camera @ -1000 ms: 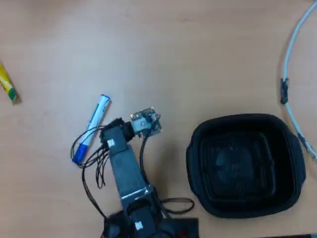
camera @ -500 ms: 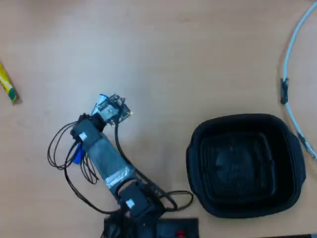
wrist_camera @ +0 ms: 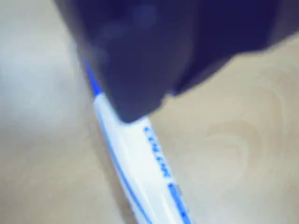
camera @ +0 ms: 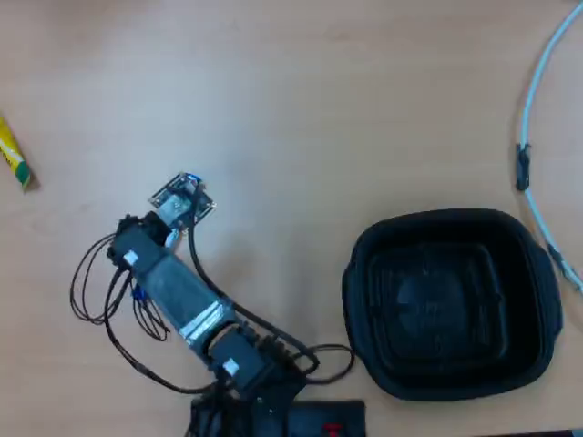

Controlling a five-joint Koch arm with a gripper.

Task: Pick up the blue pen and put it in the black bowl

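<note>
In the wrist view the blue pen (wrist_camera: 149,163) fills the middle: a white barrel with blue print, running from under my gripper (wrist_camera: 135,109) down to the bottom edge, its blue end (wrist_camera: 91,81) just showing beside the dark jaw. The picture is blurred. Only one dark jaw mass shows, lying over the pen's upper part, so I cannot tell whether it grips the pen. In the overhead view my gripper (camera: 185,189) is at centre left, under the wrist board, and the pen is almost wholly hidden below it. The black bowl (camera: 383,273) stands empty at the lower right, well apart from the arm.
A yellow-and-green stick (camera: 13,157) lies at the left edge. A white cable (camera: 531,109) runs down the right side past the bowl. The arm's base and loose black wires (camera: 100,300) sit at the bottom left. Bare wooden table lies between arm and bowl.
</note>
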